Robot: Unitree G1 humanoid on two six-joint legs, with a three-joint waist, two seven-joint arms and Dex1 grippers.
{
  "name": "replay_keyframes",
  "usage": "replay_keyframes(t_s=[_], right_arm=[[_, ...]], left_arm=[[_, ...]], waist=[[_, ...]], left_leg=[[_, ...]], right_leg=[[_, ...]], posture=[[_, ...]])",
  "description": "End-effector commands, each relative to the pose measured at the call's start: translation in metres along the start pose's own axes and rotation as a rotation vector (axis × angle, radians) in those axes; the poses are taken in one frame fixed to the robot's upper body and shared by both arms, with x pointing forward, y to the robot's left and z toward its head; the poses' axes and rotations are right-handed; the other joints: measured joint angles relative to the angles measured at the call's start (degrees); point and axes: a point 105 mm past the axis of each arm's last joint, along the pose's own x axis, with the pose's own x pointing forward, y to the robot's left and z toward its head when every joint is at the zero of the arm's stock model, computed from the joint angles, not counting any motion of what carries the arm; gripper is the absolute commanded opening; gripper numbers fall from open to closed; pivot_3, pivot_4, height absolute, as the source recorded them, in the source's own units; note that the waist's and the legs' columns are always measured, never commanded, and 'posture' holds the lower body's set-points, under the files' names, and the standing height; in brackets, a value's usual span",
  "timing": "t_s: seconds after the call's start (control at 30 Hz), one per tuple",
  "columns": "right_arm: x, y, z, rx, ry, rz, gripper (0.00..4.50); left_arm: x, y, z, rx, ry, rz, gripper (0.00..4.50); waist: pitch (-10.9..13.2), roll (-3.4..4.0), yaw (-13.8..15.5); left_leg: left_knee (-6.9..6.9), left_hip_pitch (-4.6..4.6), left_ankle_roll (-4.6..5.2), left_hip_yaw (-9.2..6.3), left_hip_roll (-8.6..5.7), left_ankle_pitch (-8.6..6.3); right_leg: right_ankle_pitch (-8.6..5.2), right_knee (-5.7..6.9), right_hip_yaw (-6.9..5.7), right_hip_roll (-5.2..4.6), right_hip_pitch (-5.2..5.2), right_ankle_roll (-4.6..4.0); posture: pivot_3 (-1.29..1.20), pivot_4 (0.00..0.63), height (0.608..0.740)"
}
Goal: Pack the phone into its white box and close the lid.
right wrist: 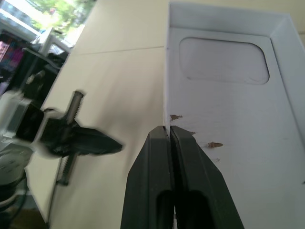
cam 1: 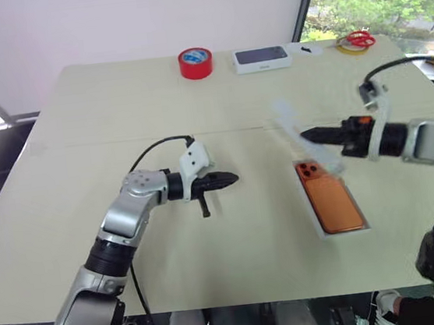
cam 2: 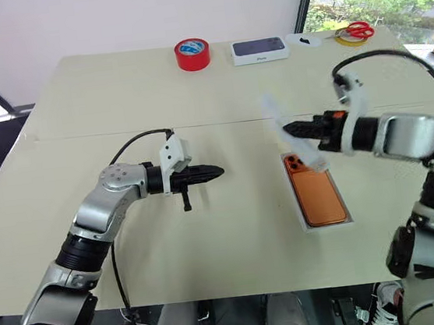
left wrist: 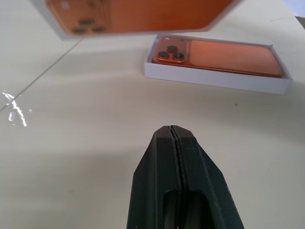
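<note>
Across the pale table (cam 1: 121, 142) in front of me, the white box (cam 2: 347, 219) lies toward my right side with the phone (cam 2: 317, 195) resting inside it, camera block toward the far end, orange back facing up. Above the box's far end, my right hand (cam 2: 285, 129) is pinched shut on one wall of the lid (right wrist: 228, 95), holding it tilted in the air with its pale inner face toward my wrist and its printed orange face (left wrist: 138, 14) turned toward my left hand. My left hand (cam 1: 233, 179) hangs above the bare middle of the table, well apart from the box, fingers pressed together on nothing. Along the far edge sit a white box with a dark blue face (cam 1: 262, 58), a red tape roll (cam 1: 195, 62) and red-handled scissors (cam 1: 357, 39).
</note>
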Motion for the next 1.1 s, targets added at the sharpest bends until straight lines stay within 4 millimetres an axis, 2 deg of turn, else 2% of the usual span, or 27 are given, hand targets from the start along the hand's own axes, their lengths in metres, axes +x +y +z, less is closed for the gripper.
replay_keyframes(t_s=[0.03, 0.23, 0.3, 0.4, 0.43, 0.5, 0.6, 0.7, 0.83, 0.97, 1.1], right_arm=[[0.013, 0.029, -0.011, 0.097, -0.101, 0.065, 0.10], [0.029, 0.048, -0.042, 0.252, -0.180, 0.020, 0.10], [0.028, 0.046, -0.053, 0.260, -0.157, -0.015, 0.10], [0.024, 0.035, -0.054, 0.257, -0.147, -0.067, 0.10], [0.022, 0.031, -0.052, 0.248, -0.146, -0.086, 0.10], [0.013, 0.022, -0.045, 0.115, -0.086, -0.134, 0.10], [0.004, 0.019, -0.045, -0.039, 0.021, -0.177, 0.10], [0.006, 0.029, -0.052, -0.169, 0.131, -0.161, 0.91], [0.021, 0.041, -0.062, -0.279, 0.232, -0.143, 2.89], [0.050, 0.038, -0.073, -0.328, 0.293, -0.182, 2.89], [0.068, 0.030, -0.076, -0.351, 0.330, -0.258, 2.89]], left_arm=[[0.001, -0.001, 0.009, 0.039, -0.034, -0.004, 0.00], [0.009, -0.015, 0.005, 0.027, -0.032, -0.045, 0.00], [0.013, -0.021, 0.004, 0.029, -0.026, -0.069, 0.00], [0.015, -0.023, 0.003, 0.031, -0.020, -0.076, 0.00], [0.016, -0.022, 0.004, 0.030, -0.022, -0.075, 0.00], [0.017, -0.021, 0.005, 0.028, -0.024, -0.074, 0.00], [0.015, -0.018, 0.006, 0.028, -0.027, -0.064, 0.00], [0.001, 0.003, 0.004, 0.022, -0.015, 0.028, 0.00], [-0.020, 0.020, -0.002, 0.045, 0.024, 0.099, 0.00], [-0.043, 0.034, -0.010, 0.046, 0.063, 0.169, 0.00], [-0.052, 0.037, -0.011, 0.047, 0.070, 0.196, 0.00]], waist=[[0.0, 0.00, -0.3], [0.0, 0.03, -0.4], [0.0, 0.02, -0.1], [0.0, 0.02, -0.2], [0.0, 0.02, -0.2], [0.0, 0.05, -0.2], [0.0, 0.07, -0.3], [0.0, 0.05, -0.4], [0.0, 0.05, -0.6], [0.0, 0.04, -0.6], [0.0, 0.04, -0.1]], left_leg=[[0.01, -0.01, 0.00, 0.01, 0.00, 0.00], [-0.01, 0.01, 0.00, -0.09, 0.02, -0.01], [0.00, 0.00, 0.01, -0.14, 0.01, -0.01], [0.01, 0.00, 0.07, -0.17, -0.01, -0.05], [0.01, 0.01, 0.07, -0.17, -0.01, -0.05], [0.00, 0.01, 0.06, -0.20, 0.00, -0.05], [-0.02, 0.02, 0.07, -0.18, 0.00, -0.05], [-0.05, 0.03, 0.07, -0.19, 0.04, -0.05], [-0.06, 0.02, 0.07, -0.20, 0.07, -0.05], [-0.03, 0.01, 0.06, -0.18, 0.07, -0.05], [-0.02, -0.09, 0.07, -0.15, 0.04, -0.05]], right_leg=[[0.00, 0.01, 0.01, 0.00, -0.02, 0.01], [0.00, 0.17, 0.09, 0.04, -0.11, 0.02], [0.00, 0.16, 0.09, 0.03, -0.10, 0.02], [-0.01, 0.08, 0.09, 0.01, -0.04, 0.02], [0.00, 0.08, 0.09, 0.01, -0.05, 0.02], [-0.01, 0.10, 0.09, 0.04, -0.07, 0.01], [-0.01, 0.09, 0.11, 0.04, -0.08, 0.01], [-0.01, 0.09, 0.11, 0.09, -0.09, 0.00], [-0.01, 0.09, 0.11, 0.12, -0.13, -0.01], [-0.01, 0.08, 0.11, 0.09, -0.14, 0.00], [-0.01, 0.08, 0.10, 0.03, -0.20, 0.00]], posture=[[0.00, 0.150, 0.730], [0.00, 0.150, 0.730], [0.00, 0.150, 0.730], [0.00, 0.150, 0.730], [0.00, 0.150, 0.730], [0.00, 0.150, 0.730], [0.00, 0.150, 0.730], [0.00, 0.150, 0.730], [0.00, 0.150, 0.730], [0.00, 0.150, 0.730], [0.00, 0.150, 0.730]])
